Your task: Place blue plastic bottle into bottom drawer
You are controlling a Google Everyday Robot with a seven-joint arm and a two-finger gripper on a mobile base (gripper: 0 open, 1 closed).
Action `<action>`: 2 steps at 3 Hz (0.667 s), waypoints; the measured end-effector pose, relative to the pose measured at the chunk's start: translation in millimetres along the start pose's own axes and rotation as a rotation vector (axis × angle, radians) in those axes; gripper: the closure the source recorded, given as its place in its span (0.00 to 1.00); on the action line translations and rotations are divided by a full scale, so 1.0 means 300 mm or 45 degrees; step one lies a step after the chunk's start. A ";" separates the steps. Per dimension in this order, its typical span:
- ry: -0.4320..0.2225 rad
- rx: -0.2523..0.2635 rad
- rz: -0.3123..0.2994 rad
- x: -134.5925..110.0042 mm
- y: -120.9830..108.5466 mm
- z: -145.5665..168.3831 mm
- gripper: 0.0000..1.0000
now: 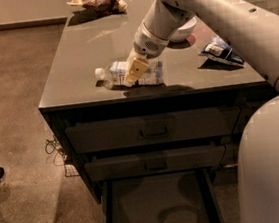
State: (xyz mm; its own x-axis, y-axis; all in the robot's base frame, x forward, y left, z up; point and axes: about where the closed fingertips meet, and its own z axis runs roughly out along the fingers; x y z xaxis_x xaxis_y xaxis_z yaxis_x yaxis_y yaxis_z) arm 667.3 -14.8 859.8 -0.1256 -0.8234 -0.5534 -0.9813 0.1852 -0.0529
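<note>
Camera view: the bottom drawer (157, 204) stands open below the front edge of the table (82, 54). Near that edge the blue plastic bottle (116, 74) lies on its side, the claw (136, 71) down over its middle; whether it grips, I cannot tell.

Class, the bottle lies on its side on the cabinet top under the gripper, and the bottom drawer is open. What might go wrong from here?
1. The blue plastic bottle lies on its side near the front edge of the cabinet top. A loose hold by the gripper, over its middle, might roll it off.
2. The bottom drawer sits below that edge, so a lowered bottle may strike it.
</note>
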 end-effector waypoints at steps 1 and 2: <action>-0.007 -0.006 -0.003 -0.015 0.011 -0.009 0.65; -0.075 0.013 -0.015 -0.038 0.057 -0.082 0.88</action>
State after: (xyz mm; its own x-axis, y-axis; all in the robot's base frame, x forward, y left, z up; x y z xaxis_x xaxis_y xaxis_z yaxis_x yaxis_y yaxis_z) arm 648.3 -15.5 885.8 -0.1051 -0.7926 -0.6007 -0.9810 0.1817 -0.0681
